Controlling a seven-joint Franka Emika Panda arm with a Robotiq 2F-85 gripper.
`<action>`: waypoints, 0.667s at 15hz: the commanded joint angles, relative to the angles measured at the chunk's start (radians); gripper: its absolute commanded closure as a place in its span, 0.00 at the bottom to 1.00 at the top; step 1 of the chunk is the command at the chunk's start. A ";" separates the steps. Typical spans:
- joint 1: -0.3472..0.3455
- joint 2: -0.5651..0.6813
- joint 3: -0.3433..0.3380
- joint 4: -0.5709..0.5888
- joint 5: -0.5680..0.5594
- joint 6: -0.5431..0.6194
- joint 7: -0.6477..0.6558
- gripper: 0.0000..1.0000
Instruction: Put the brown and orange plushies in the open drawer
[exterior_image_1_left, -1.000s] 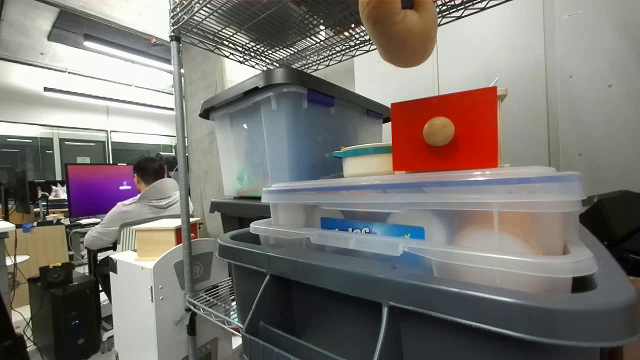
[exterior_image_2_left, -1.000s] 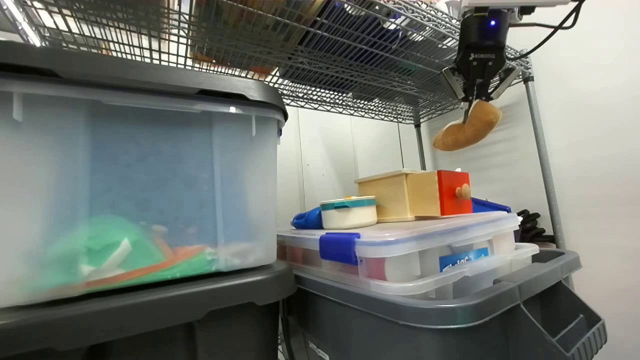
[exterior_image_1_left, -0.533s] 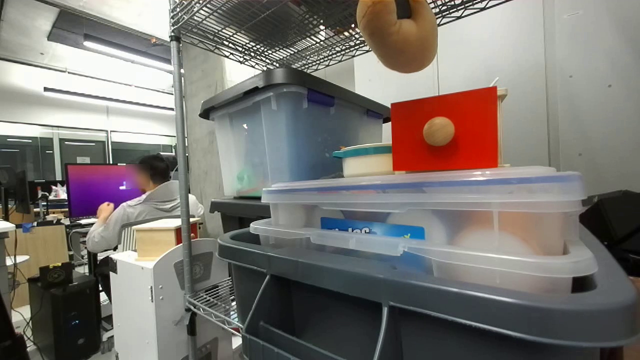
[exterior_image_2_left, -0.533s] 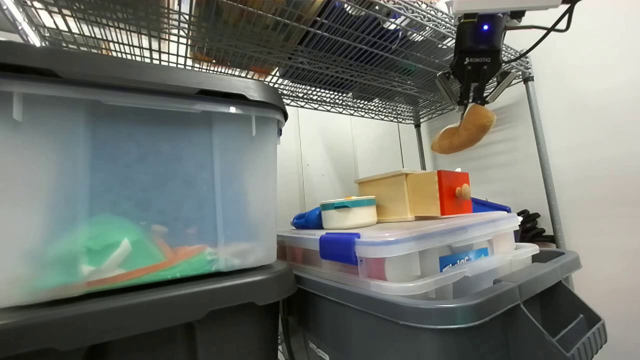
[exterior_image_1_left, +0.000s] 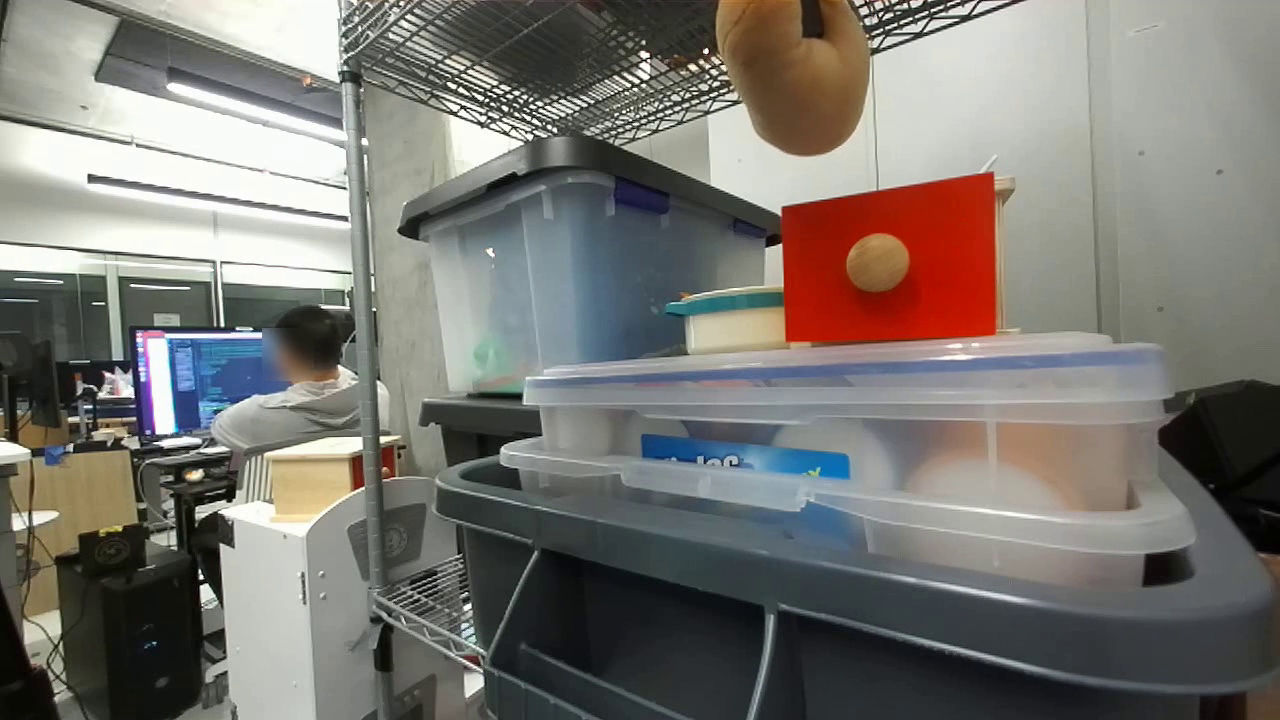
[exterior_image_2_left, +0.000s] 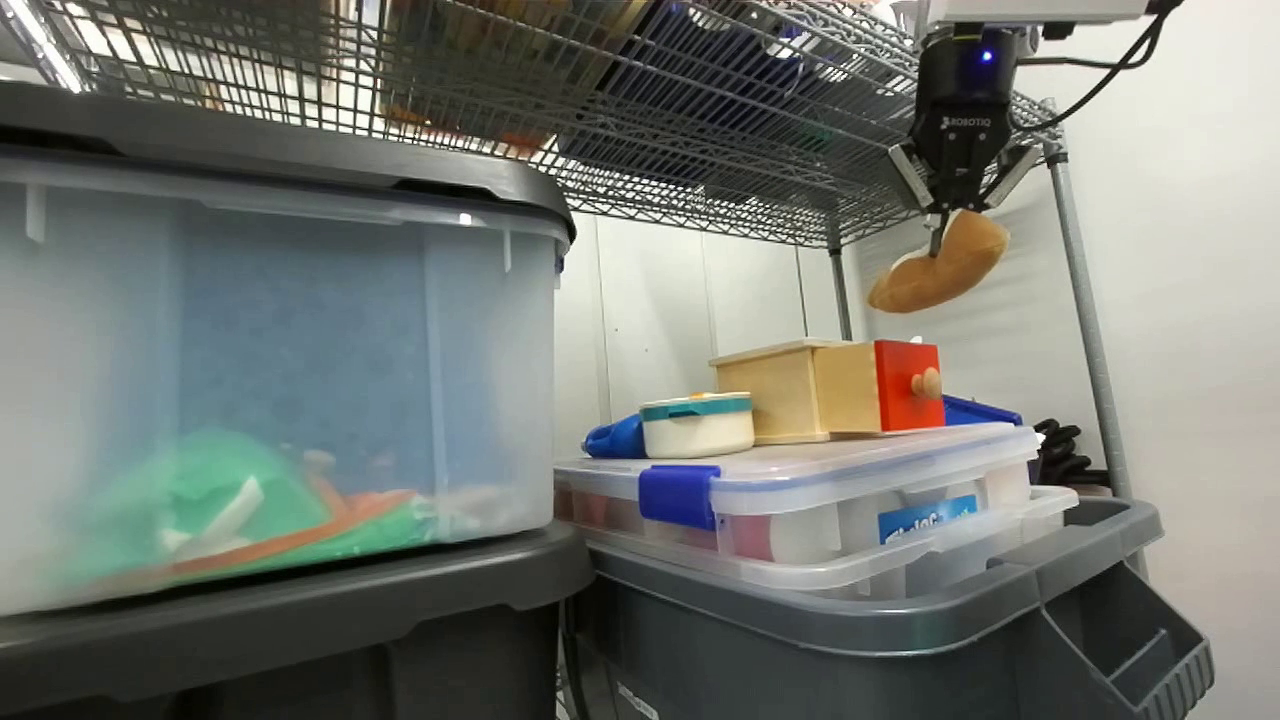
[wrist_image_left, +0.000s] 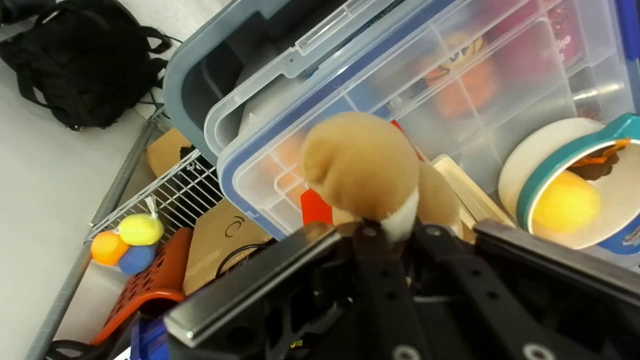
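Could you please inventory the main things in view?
Tub: one, grey, low in exterior views
Shallow bin: one, clear, on the tub
Wooden box: one, tan, on the shallow bin
Drawer: one, red-fronted, open in the box
Round container: one, cream and teal, beside the box
Tall bin: one, clear, on a dark bin
Upper shelf: one, grey, overhead
Person: one, grey top, background
Plushie: one, brown and cream, higher than the drawer
Gripper: one, black, shut on the plushie

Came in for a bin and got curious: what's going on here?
A robot's fingers grip a brown plush toy, holding it in the air, higher than the open red-fronted drawer of a wooden box. The toy is not in the drawer yet; the drawer's inside is mostly hidden.
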 joint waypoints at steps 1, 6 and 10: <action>-0.001 0.027 -0.011 0.051 -0.040 -0.042 -0.065 0.97; -0.005 0.087 -0.030 0.133 -0.090 -0.060 -0.127 0.97; -0.002 0.132 -0.042 0.180 -0.087 -0.094 -0.159 0.97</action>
